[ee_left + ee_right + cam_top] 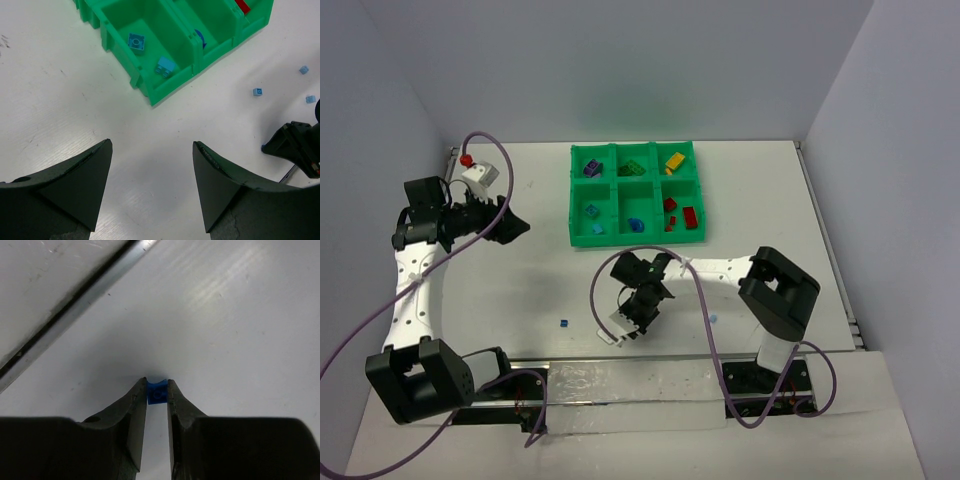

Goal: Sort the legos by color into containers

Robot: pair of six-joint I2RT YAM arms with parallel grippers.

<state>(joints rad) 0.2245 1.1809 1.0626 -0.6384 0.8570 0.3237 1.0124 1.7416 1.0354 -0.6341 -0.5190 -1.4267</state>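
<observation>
**Right claw closed on a blue brick near the worktop's near edge**

Right claw (156, 382) points down at the worktop (240, 315) by the middle of its near edge, its two fingers pressed against opposite sides of a blue brick (157, 394). That brick looks about square from the wrist view, so I cannot tell its long axis. Left claw (151, 144) stands wide apart and holds nothing, toward the left edge.

A green tray (620, 241) lies toward the far edge, long axis parallel to it, two rows of three compartments. Far row, left to right: a purple brick (591, 169), a green brick (636, 167), a yellow brick (673, 161). Near row: light blue bricks (591, 211), a blue piece (635, 224), red bricks (689, 217).

Loose near the near edge: a small blue bit (563, 323) and a light blue bit (712, 320)
</observation>
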